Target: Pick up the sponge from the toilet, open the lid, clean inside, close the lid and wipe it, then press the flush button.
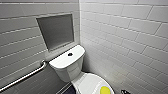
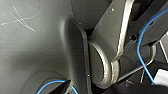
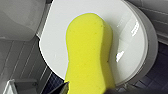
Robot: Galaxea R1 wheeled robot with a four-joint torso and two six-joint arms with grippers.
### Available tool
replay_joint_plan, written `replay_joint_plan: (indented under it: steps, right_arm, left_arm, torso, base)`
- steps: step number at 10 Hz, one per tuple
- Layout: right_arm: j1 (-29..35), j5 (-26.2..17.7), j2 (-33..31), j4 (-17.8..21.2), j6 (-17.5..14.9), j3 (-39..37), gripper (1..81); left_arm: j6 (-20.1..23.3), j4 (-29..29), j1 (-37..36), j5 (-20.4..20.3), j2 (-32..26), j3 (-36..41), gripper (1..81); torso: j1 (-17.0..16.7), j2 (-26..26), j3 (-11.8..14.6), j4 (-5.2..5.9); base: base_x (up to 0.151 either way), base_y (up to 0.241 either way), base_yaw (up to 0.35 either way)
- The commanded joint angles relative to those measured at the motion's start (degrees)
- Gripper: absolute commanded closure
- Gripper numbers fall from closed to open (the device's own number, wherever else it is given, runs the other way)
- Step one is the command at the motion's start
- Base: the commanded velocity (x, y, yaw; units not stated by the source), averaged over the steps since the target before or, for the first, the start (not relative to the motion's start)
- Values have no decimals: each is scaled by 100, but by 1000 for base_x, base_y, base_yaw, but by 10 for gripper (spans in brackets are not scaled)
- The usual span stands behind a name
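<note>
The white toilet stands in a tiled corner with its lid down. On the lid's front lies the yellow sponge, with nothing gripping it. The dark round flush button sits in the middle of the tank top. The right wrist view looks straight down on the sponge, which lies lengthwise on the glossy lid. A dark fingertip of my right gripper shows at the sponge's near end, just above it. The left wrist view shows dark robot parts and a blue cable.
White tiled walls close in behind and to the right of the toilet. A metal grab bar runs along the left wall, under a grey recessed niche. Dark floor tiles lie beside the bowl.
</note>
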Motion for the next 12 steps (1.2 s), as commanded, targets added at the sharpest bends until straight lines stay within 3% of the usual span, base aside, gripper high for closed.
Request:
replay_joint_plan:
  steps: [1, 3, 4, 5, 6, 10, 12]
  right_arm:
    - [726, -414, -4, 103, 8, -125, 10]
    - [708, -414, 163, 86, 8, -292, 10]
    - [708, -414, 172, 103, 8, -353, 10]
    - [735, -423, 154, 112, 8, -380, 10]
    - [769, -431, 137, 120, 8, -397, 10]
    - [919, -581, 259, 86, 17, -484, 10]
    - [902, -598, 549, 77, 17, -932, 10]
  left_arm:
    - [28, -41, 81, 390, 0, 85, 10]
    - [28, -41, 81, 398, -8, 85, 10]
    - [28, -41, 81, 390, 1, 33, 10]
    - [28, -41, 81, 398, 18, -11, 10]
    - [28, -41, 89, 398, 27, -29, 10]
    - [28, -41, 89, 398, 27, -38, 10]
    - [28, -41, 107, 398, 18, -47, 10]
  torso:
    - [0, -2, 0, 0]
    - [0, 2, -450, 0]
    - [369, -573, -480, 0]
    - [371, -578, -162, 0]
    - [30, -46, -264, 0]
    - [83, -116, -330, 0]
    - [83, -116, -332, 0]
  base:
    - [0, 0, 0]
    - [0, 0, 0]
    - [0, 0, 0]
    - [0, 0, 0]
    - [0, 0, 0]
    - [0, 0, 0]
    - [0, 0, 0]
